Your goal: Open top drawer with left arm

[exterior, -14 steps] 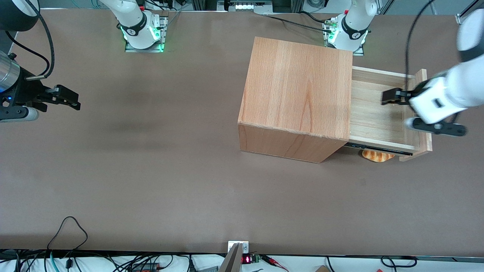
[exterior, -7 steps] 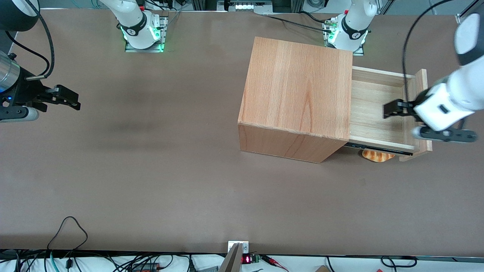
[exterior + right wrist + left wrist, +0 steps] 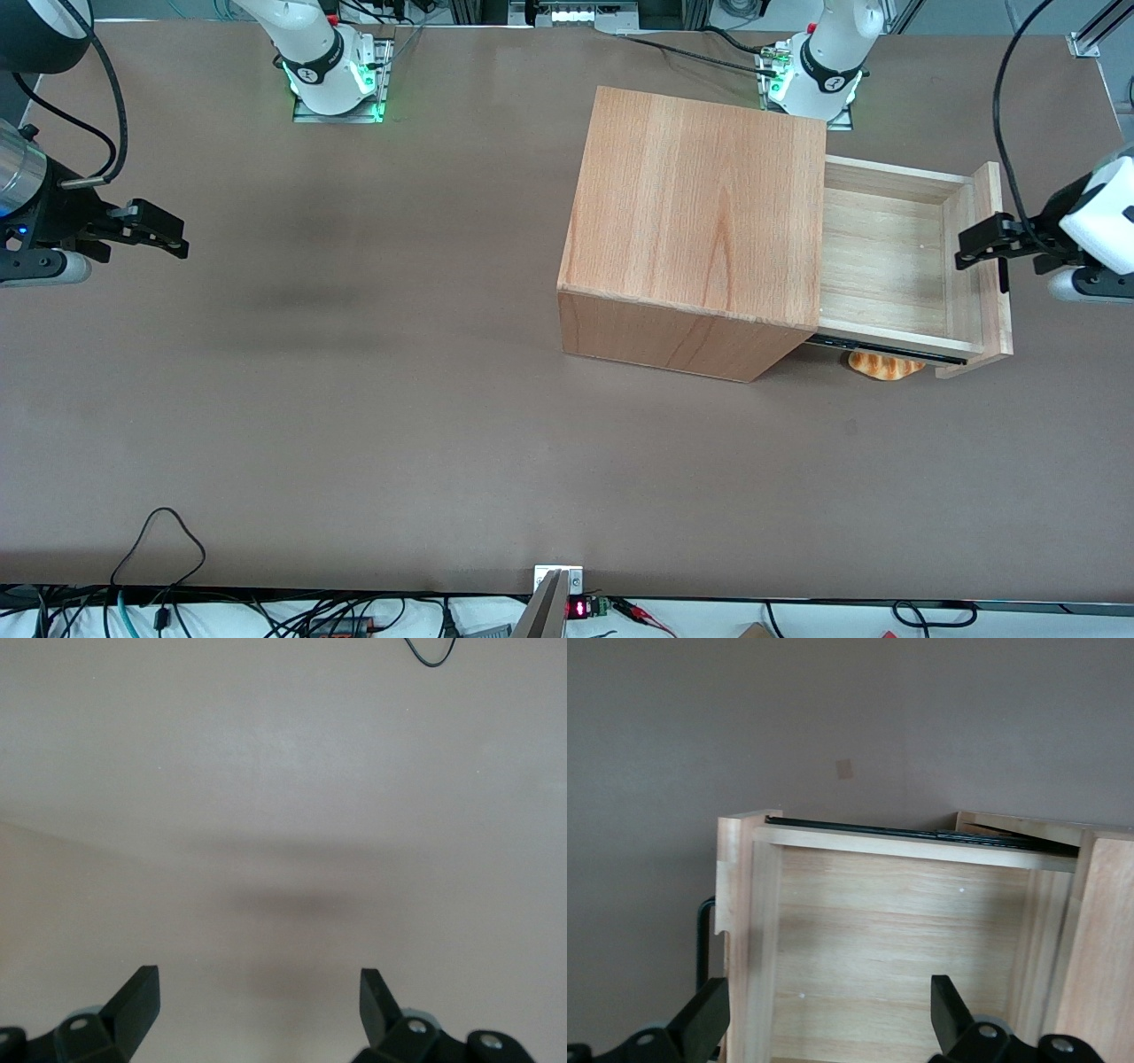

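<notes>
The top drawer point(image 3: 886, 257) stands pulled far out of the wooden cabinet point(image 3: 700, 221), toward the working arm's end of the table. Its pale plank interior is bare and also shows in the left wrist view point(image 3: 904, 930). The flat front panel point(image 3: 990, 301) is its outermost part, and the slim black bar handle point(image 3: 702, 939) runs along the panel's outer face. The left arm's gripper point(image 3: 985, 246) hovers open above the front panel, holding nothing. In the left wrist view the gripper point(image 3: 824, 1019) has its fingers wide apart, straddling the panel and part of the interior.
An orange-brown bread-like thing point(image 3: 884, 364) lies on the table under the open drawer, nearer to the front camera. Both arm bases point(image 3: 819, 75) are bolted at the table edge farthest from the camera. Cables point(image 3: 159, 549) lie at the near edge.
The left arm's gripper moved from above the drawer's interior outward to above the front panel, toward the working arm's end. The drawer has not moved.
</notes>
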